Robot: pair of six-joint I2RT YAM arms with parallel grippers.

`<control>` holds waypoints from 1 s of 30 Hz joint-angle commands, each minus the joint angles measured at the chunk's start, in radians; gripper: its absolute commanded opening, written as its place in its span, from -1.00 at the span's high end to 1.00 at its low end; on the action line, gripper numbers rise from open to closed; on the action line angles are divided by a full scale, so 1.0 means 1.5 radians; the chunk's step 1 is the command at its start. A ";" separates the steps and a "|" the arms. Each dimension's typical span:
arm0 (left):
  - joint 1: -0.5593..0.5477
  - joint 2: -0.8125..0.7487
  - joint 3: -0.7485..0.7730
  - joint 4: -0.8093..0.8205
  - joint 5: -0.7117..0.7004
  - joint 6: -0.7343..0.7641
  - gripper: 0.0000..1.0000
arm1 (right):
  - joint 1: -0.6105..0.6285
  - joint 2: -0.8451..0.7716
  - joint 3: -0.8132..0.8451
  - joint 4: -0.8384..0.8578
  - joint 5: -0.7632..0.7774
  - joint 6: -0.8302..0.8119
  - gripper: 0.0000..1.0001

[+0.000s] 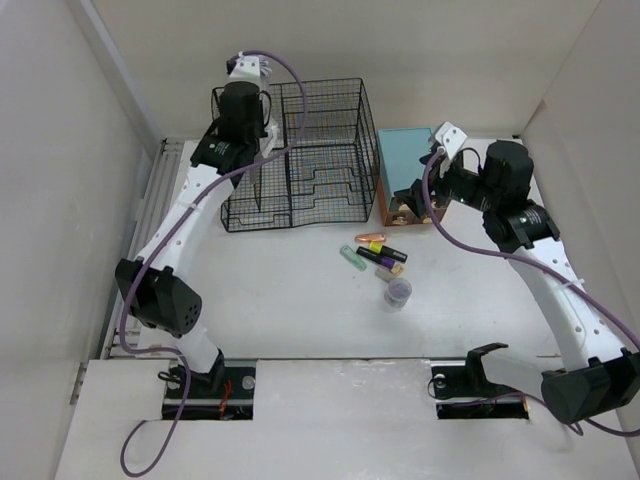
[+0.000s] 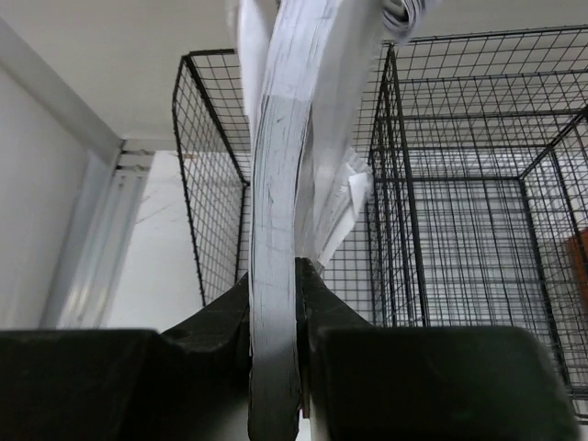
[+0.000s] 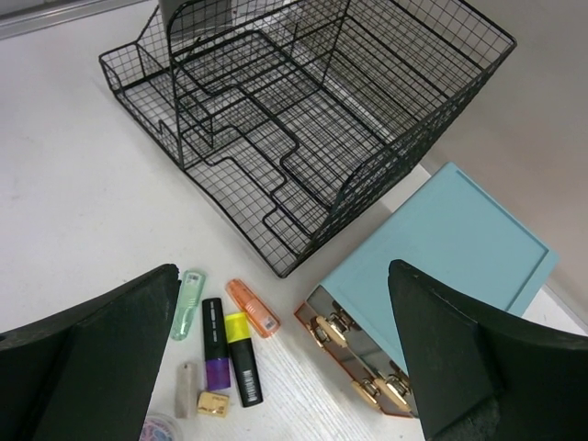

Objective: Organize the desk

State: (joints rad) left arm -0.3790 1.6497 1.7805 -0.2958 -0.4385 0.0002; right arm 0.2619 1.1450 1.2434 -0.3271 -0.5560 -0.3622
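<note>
The desk point(image 1: 290, 300) is the wide white tabletop. My left gripper point(image 1: 240, 120) point(image 2: 276, 276) is shut on a soft, crumpled white bag-like bundle, held over the left compartment of the black wire-mesh rack point(image 1: 320, 150) point(image 2: 459, 184). My right gripper point(image 1: 413, 195) point(image 3: 283, 268) hangs wide open with nothing between its fingers, above the front of the teal box point(image 1: 405, 160) point(image 3: 450, 248). Below it lie an orange highlighter point(image 1: 371, 238) point(image 3: 253, 308), a green one point(image 1: 350, 258) point(image 3: 188, 303), a black-purple one point(image 3: 213, 344) and a black-yellow one point(image 3: 241, 358).
A small round clear container point(image 1: 399, 292) point(image 3: 158, 429) stands just in front of the markers, with a beige piece point(image 3: 186, 390) and a small gold piece point(image 3: 213, 404) beside them. The teal box's gold-handled drawers point(image 3: 367, 367) face the desk's middle. White walls point(image 1: 70, 180) close in both sides.
</note>
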 commanded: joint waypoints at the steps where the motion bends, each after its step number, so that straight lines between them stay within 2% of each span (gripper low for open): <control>1: 0.033 -0.021 0.003 0.111 0.096 -0.051 1.00 | -0.008 -0.016 -0.001 0.036 -0.023 0.008 -1.00; 7: 0.070 -0.021 -0.049 0.162 0.235 -0.110 1.00 | -0.008 -0.009 -0.007 0.042 -0.023 0.008 -1.00; 10: 0.070 -0.021 -0.049 0.178 0.270 -0.132 1.00 | -0.008 -0.009 -0.007 0.042 -0.023 0.008 -1.00; 16: 0.070 0.004 -0.043 0.178 0.235 -0.132 1.00 | -0.008 -0.002 -0.007 0.042 -0.023 0.008 -1.00; 23: 0.070 0.032 -0.118 0.253 0.189 -0.125 1.00 | -0.021 -0.002 -0.013 0.042 -0.036 0.008 -1.00; 30: 0.040 0.068 -0.106 0.273 0.138 -0.088 1.00 | -0.028 0.004 -0.013 0.042 -0.049 0.008 -1.00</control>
State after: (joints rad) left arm -0.3019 1.8015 1.5814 -0.0853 -0.1871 -0.1574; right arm 0.2230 1.1477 1.2274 -0.3214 -0.5915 -0.3622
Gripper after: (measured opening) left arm 0.098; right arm 0.999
